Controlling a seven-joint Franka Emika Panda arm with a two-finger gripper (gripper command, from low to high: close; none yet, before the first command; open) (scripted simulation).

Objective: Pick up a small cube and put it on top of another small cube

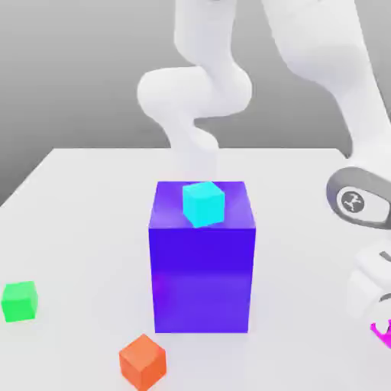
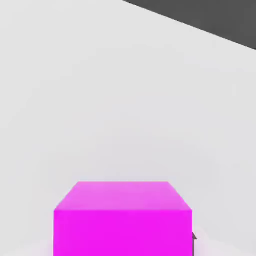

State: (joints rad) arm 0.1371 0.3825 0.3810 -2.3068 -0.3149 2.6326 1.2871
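Observation:
The small magenta-pink cube [image 1: 381, 334] rests on the white table at the exterior view's lower right edge, mostly cut off by the frame. My gripper [image 1: 382, 327] is down over it and shut on it. In the hand view the magenta cube [image 2: 123, 220] sits very close, and a dark sliver of one fingertip [image 2: 194, 238] touches its side. A small cyan cube [image 1: 203, 203] lies on top of the big blue-purple block [image 1: 202, 275] in the middle of the table.
A green cube [image 1: 19, 301] lies at the exterior view's left and an orange cube [image 1: 143, 360] near the front edge. The white arm [image 1: 359, 114] comes down on the right. The tall blue-purple block stands between the gripper and those cubes.

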